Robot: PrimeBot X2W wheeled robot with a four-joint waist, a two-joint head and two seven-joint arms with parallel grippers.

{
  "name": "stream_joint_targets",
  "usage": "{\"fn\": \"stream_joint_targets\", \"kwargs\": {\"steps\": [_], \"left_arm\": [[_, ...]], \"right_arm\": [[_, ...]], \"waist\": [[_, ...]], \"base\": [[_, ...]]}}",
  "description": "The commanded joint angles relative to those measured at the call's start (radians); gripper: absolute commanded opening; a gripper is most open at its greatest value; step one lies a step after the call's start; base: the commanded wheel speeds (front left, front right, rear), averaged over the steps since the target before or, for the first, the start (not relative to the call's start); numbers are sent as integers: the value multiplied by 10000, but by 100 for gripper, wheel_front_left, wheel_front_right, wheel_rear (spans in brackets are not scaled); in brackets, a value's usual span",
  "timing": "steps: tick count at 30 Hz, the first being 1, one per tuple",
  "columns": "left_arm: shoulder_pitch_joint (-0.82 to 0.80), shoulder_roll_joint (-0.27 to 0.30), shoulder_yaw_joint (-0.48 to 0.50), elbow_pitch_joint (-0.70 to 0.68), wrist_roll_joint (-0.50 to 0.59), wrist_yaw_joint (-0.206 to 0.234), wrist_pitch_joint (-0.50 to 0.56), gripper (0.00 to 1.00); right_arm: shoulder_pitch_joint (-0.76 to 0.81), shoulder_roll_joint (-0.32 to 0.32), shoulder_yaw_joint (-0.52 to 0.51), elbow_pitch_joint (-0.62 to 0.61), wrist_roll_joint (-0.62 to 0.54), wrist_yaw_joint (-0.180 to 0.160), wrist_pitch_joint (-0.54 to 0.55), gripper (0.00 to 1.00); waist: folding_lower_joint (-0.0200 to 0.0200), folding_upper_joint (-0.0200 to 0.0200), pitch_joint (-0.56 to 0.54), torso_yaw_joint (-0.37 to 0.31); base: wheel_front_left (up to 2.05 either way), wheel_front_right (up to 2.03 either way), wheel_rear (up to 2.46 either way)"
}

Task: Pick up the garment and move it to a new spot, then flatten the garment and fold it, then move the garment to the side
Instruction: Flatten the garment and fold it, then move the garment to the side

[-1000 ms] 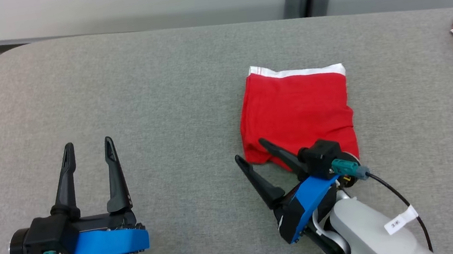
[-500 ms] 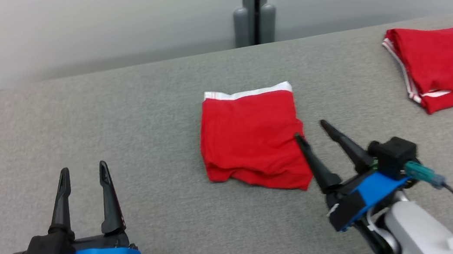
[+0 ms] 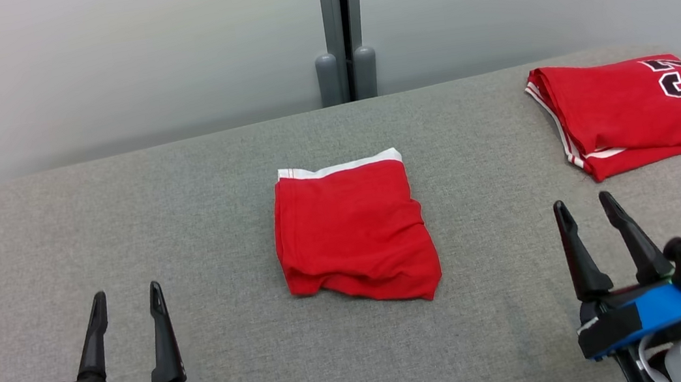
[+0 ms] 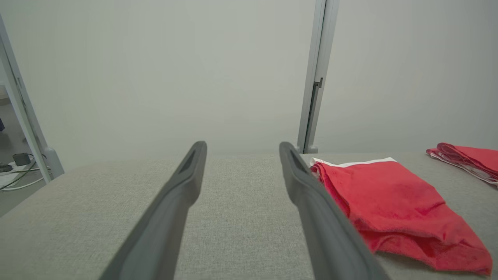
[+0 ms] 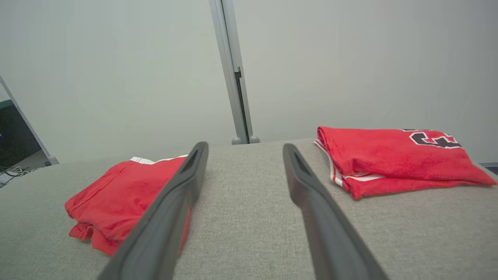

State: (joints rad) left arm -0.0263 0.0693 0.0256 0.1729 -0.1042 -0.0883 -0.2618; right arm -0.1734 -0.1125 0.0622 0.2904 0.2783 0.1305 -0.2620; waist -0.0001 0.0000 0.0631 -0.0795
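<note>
So, the folded red shorts (image 3: 352, 229) sit in the middle of the grey table (image 3: 118, 200), with the white waistband at the far edge facing the wall and the rumpled hem toward the robot. Long axis looks near-to-far, but the shape's close to square, so that's hard to call. A folded red jersey (image 3: 629, 107) lies well apart at the far right. The left gripper (image 3: 126, 291) and right gripper (image 3: 581, 201) hover near either side, jaws spread, holding nothing.
</note>
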Motion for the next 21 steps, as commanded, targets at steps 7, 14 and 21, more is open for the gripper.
{"fn": "stream_joint_targets", "kwargs": {"steps": [7,14,21], "left_arm": [[427,174,7,-5,51,88,12,100],[553,270,10,-348,-60,162,311,100],[657,299,5,-765,-185,276,813,100]], "right_arm": [[909,301,-419,-782,-542,6,136,100],[1365,536,-416,-1536,-981,6,653,100],[1586,609,-501,-1843,-1186,6,1033,100]], "waist": [[1,0,-245,159],[1,0,-308,434],[1,0,-352,617]], "base": [[0,0,0],[0,0,0],[0,0,0]]}}
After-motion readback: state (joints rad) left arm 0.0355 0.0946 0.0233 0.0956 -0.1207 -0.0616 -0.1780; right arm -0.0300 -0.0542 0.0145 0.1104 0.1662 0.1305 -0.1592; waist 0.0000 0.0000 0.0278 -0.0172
